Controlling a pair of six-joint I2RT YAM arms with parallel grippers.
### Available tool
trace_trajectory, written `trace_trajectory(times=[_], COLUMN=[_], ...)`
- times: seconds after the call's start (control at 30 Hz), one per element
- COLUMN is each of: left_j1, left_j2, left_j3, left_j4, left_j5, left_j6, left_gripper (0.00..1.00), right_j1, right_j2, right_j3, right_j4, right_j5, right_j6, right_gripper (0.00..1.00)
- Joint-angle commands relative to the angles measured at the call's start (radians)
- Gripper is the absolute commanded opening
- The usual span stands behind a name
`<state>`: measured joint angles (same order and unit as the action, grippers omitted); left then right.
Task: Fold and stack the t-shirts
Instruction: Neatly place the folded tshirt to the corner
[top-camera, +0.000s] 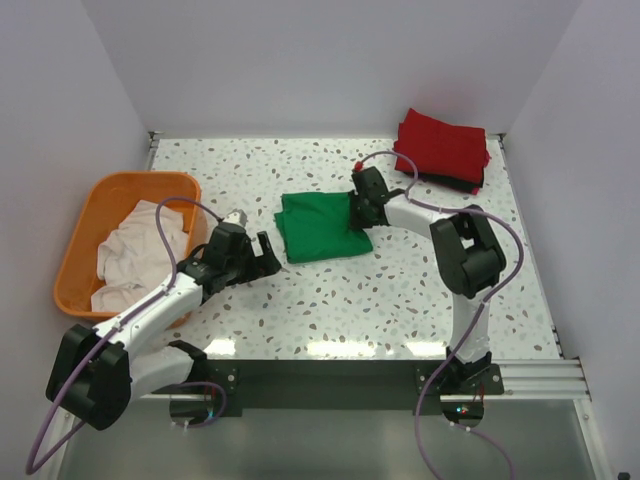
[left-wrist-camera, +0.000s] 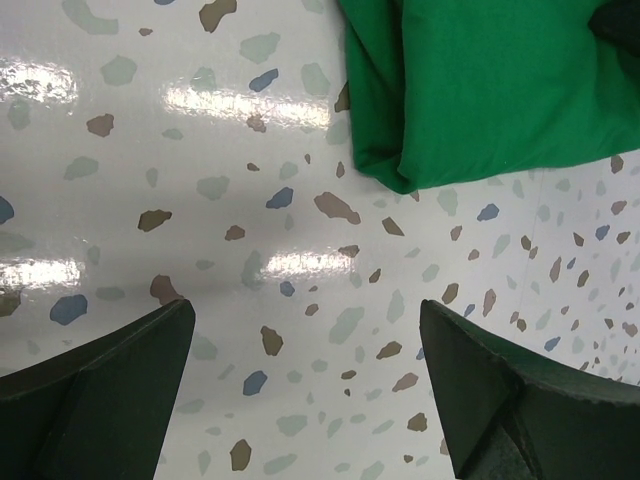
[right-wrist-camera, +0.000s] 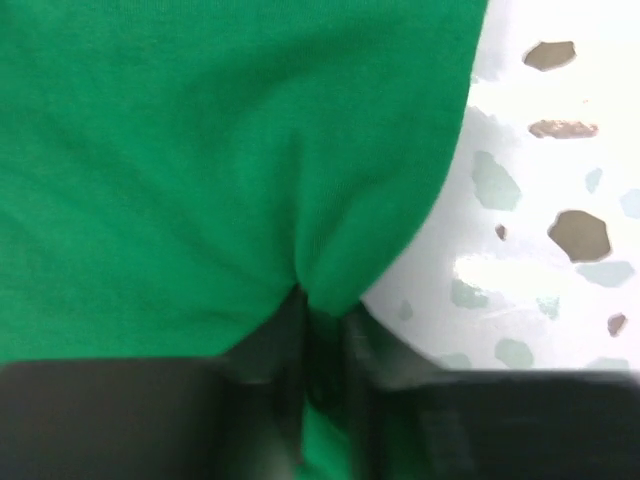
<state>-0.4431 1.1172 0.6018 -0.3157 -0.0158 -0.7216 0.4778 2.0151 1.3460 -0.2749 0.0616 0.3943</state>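
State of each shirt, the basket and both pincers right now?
green t-shirt: folded, edge pinched by right pincer
red t-shirt: folded, stacked on black t-shirt
black t-shirt: under the red, only its edge shows
off-white t-shirt: crumpled, unfolded, in orange basket
left pincer: open, empty, beside green t-shirt
right pincer: shut on green t-shirt

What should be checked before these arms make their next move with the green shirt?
1. Right gripper pinching green t-shirt: ok, cloth bunches between its fingers.
2. Green t-shirt folded: ok, compact rectangle.
3. Left gripper free: ok, open over bare table.
4. Stack ready: ok, red t-shirt lies folded on black t-shirt, far right corner.
5. Grip catches every layer: cannot tell.
6. All tees folded: not ok, off-white t-shirt lies crumpled in the basket.
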Motion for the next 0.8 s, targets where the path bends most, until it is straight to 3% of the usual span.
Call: trace_trajectory(times=[0.0,0.03,0.17,0.33,0.53,0.77], left_j1=[0.0,0.0,0.0,0.0,0.001,0.001], left_j2=[0.001,0.004,0.007,0.019,0.046,0.084], left_j3=[-0.002,0.001,0.015,0.026,0.059,0.098], left_j4=[0.009,0.006,-0.017,-0.033,-0.068,-0.08], left_j5=[-0.026,-0.035,-0.064,-0.104,-0.156,-0.191], left_j6=[0.001,0.004,0.016,0.021,0.031,0.05], left_gripper=[1.0,1.0,1.0,1.0,1.0,1.0], right_j1=[0.007,0.007,0.007,0.004,-0.018,-0.056], right_j2=[0.07,0.063,0.013,-0.036,-0.016,0.063], right_j3=[-0.039,-0.038,0.007,0.128,0.269,0.464], right_j4=[-0.004,-0.003,-0.03,-0.067,-0.057,-0.11], right_j5=[0.009,0.026,0.187,0.518,0.635,0.739], right_j6=[0.04,0.035,-0.052,-0.207,-0.42,-0.498], right_gripper=[0.09,0.0,0.0,0.0,0.0,0.0])
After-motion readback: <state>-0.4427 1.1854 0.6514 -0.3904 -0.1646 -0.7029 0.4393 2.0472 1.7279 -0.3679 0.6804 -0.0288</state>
